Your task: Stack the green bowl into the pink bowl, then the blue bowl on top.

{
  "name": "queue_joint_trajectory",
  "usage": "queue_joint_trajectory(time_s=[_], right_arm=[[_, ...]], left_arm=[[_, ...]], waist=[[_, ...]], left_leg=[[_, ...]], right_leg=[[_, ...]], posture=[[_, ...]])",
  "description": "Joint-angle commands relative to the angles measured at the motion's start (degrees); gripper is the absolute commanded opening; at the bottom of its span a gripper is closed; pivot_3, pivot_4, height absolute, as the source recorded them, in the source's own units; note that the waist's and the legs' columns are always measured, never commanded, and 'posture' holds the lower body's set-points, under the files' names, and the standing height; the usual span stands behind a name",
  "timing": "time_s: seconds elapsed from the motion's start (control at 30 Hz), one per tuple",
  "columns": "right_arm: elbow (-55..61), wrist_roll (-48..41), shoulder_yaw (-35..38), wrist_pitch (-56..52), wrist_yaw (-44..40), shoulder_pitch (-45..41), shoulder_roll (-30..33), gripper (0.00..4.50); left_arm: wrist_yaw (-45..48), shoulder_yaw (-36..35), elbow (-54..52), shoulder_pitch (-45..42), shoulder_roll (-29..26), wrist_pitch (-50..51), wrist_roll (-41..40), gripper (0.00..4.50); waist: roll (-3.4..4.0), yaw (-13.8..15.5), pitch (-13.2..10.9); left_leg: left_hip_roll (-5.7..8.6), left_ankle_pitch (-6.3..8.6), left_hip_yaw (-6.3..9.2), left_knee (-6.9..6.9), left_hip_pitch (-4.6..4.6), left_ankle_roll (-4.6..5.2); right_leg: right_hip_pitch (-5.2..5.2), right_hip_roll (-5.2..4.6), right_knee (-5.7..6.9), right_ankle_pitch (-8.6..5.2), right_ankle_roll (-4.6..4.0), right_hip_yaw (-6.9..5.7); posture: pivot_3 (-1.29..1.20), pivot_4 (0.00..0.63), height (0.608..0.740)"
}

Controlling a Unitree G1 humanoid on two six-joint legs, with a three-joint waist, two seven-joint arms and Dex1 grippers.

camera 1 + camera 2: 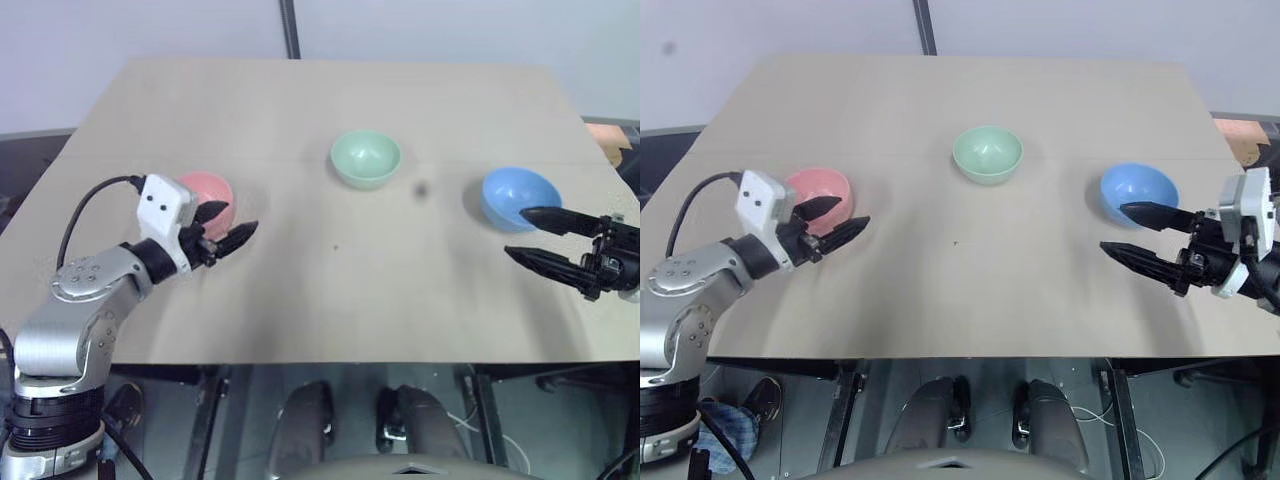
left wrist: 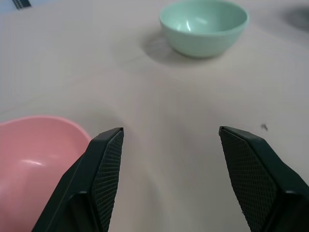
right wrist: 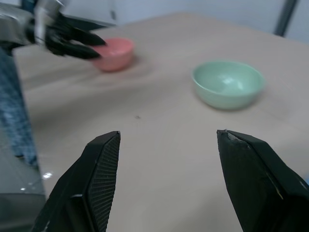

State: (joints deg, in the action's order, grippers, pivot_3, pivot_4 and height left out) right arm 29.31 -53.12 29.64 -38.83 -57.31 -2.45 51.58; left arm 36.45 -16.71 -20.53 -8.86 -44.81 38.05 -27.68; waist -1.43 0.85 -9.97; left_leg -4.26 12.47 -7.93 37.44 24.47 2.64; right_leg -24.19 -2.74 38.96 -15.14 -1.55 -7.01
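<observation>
On the pale wooden counter [image 1: 330, 290] the 3 bowls sit apart from one another, none stacked. The green bowl [image 1: 366, 158] stands upright toward the far middle of the counter, the pink bowl [image 1: 821, 194] sits at the robot's left, and the blue bowl [image 1: 1137, 193] sits at the robot's right; all 3 are empty. The left pincer [image 1: 228, 228] hovers just at the near right edge of the pink bowl, its 2 black fingers spread moderately wide with nothing between them; in the left wrist view the pink bowl [image 2: 36, 166] lies beside 1 finger while the green bowl [image 2: 204, 26] shows farther ahead across bare counter. The right pincer [image 1: 1130, 232] hangs at the near right side of the blue bowl, its upper finger overlapping the bowl's near rim in the head views, and its fingers stand wide apart and hold nothing. The right wrist view looks between those fingers across the counter toward the green bowl [image 3: 228, 84] and, beyond it, the pink bowl [image 3: 116, 53] with the left pincer [image 3: 94, 46] next to it.
</observation>
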Motion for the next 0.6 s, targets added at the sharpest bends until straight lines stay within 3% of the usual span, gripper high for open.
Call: queue_joint_trajectory(time_s=[0.03, 0.6], right_arm=[[2.82, -2.97, -0.13, -0.67, -0.07, -1.29, 1.35, 3.48], [1.3, -0.45, -1.47, 2.28, -0.02, -1.53, 0.69, 3.48]], left_arm=[[-0.33, 0.97, 2.27, -0.35, -2.19, -1.5, 3.77, 3.35], [0.16, 5.29, 8.55, -0.65, -5.29, -1.04, 12.79, 3.35]], waist=[[0.0, 0.0, 0.0], [-0.03, 0.0, 0.01]], left_leg=[[0.0, 0.0, 0.0, 0.0, -0.01, 0.0], [0.0, 0.0, 0.0, 0.0, 0.0, 0.0]], right_leg=[[0.0, 0.0, 0.0, 0.0, 0.0, 0.0], [0.0, -0.04, 0.01, 0.0, 0.0, -0.02]], posture=[[0.0, 0.15, 0.74], [0.0, 0.15, 0.74]])
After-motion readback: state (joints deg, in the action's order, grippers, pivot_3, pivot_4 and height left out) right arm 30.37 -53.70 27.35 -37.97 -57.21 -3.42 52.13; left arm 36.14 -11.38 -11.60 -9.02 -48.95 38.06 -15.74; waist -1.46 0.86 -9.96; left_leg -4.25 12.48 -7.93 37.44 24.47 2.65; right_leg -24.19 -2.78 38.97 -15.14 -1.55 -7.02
